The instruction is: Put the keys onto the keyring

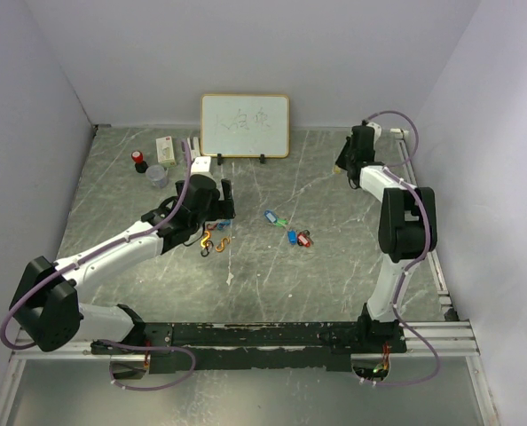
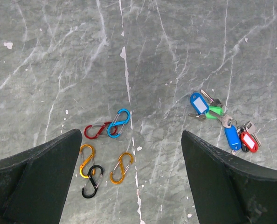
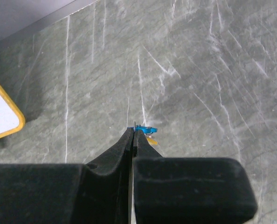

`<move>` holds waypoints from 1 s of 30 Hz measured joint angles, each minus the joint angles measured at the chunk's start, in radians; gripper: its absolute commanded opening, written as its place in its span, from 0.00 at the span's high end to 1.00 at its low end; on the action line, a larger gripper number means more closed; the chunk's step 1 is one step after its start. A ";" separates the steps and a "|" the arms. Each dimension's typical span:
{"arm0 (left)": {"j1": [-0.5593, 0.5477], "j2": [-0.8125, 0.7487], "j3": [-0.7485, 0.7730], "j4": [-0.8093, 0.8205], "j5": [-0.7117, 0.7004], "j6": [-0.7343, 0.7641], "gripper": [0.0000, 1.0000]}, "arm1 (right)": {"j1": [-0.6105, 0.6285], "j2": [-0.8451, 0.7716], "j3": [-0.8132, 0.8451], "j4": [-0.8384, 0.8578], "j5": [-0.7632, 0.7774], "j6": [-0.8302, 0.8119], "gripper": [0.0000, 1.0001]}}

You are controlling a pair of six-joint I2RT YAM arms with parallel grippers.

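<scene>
Left fingers [image 2: 40, 172] spread wide, hovering over 5 carabiner clips [image 2: 103, 149], holding still. Keys [image 2: 222, 121] lie bunched on worktop [image 2: 59, 56], right of clips, untouched. Right fingers [image 3: 122, 151] pressed together far off; tiny blue-yellow bit [image 3: 148, 132] at tips, unidentifiable.

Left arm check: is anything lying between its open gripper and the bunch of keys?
Nothing visible does. The keys lie on the table to the right of the left gripper. The carabiner clips sit below and between its fingers, left of the keys, so off that path.
</scene>
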 measured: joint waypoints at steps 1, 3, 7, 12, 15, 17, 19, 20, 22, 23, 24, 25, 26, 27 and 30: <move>0.000 0.000 0.000 0.000 0.000 0.000 0.00 | -0.004 0.010 0.010 -0.002 -0.004 0.000 0.98; 0.000 0.000 0.000 0.000 0.000 0.001 0.00 | -0.011 0.027 0.031 -0.007 -0.011 0.000 0.75; 0.000 0.000 0.000 0.000 -0.001 0.003 0.00 | -0.018 0.039 0.044 -0.013 -0.016 0.011 0.43; 0.000 0.000 0.000 0.000 -0.001 0.003 0.00 | -0.017 0.019 -0.002 -0.006 -0.027 0.014 0.38; 0.000 0.000 0.000 0.000 -0.001 0.003 0.00 | 0.001 -0.040 -0.087 -0.012 -0.029 0.015 0.38; 0.000 0.002 0.000 0.000 0.000 0.003 0.00 | 0.031 -0.087 -0.133 -0.027 -0.020 0.011 0.38; 0.000 0.009 0.000 0.001 0.000 0.003 0.00 | 0.089 -0.139 -0.170 -0.042 -0.005 0.003 0.38; 0.000 0.014 0.000 0.001 0.000 0.003 0.00 | 0.125 -0.162 -0.182 -0.047 0.002 -0.002 0.38; 0.000 0.028 0.000 0.001 0.003 0.003 0.00 | 0.209 -0.207 -0.202 -0.056 0.013 -0.011 0.38; 0.000 0.033 0.000 0.000 0.004 0.003 0.00 | 0.250 -0.227 -0.211 -0.060 0.016 -0.014 0.38; 0.000 0.038 0.000 0.000 0.005 0.003 0.00 | 0.296 -0.248 -0.224 -0.062 0.017 -0.017 0.38; 0.000 0.040 0.000 0.000 0.005 0.003 0.00 | 0.327 -0.262 -0.235 -0.064 0.016 -0.018 0.38; 0.000 0.041 0.000 0.000 0.005 0.003 0.00 | 0.357 -0.281 -0.252 -0.062 0.014 -0.019 0.38; 0.000 0.042 0.000 0.000 0.006 0.003 0.00 | 0.385 -0.300 -0.275 -0.062 0.011 -0.019 0.38; 0.000 0.042 0.000 0.000 0.008 0.005 0.00 | 0.417 -0.331 -0.324 -0.068 0.008 -0.018 0.40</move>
